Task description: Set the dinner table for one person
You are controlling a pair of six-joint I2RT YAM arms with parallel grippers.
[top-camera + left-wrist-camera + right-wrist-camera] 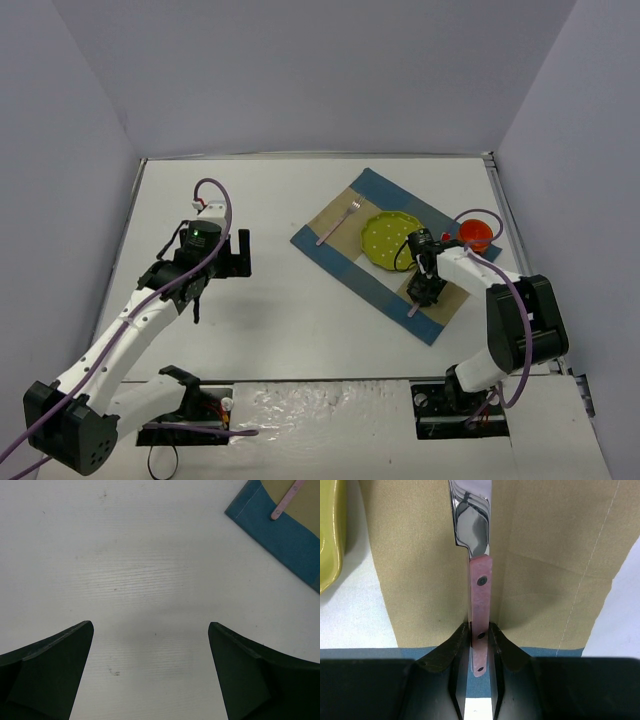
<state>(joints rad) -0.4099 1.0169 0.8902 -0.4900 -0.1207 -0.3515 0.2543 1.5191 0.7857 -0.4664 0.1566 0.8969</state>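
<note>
The white dinner table (270, 200) carries a blue-and-tan placemat (345, 262). On the mat lie a pink-handled fork (338, 222) on the left and a yellow-green plate (390, 240) in the middle. My right gripper (426, 290) is low over the mat to the right of the plate. In the right wrist view it (480, 630) is shut on the pink handle of a knife (481, 595), whose blade points away, beside the plate (330, 535). My left gripper (238, 255) is open and empty over bare table (150, 580), left of the mat.
A red cup (476, 233) stands at the mat's far right corner, close to my right arm. The fork's handle end (285, 502) and the mat's blue corner (280, 532) show at the upper right of the left wrist view. Lavender walls bound the table.
</note>
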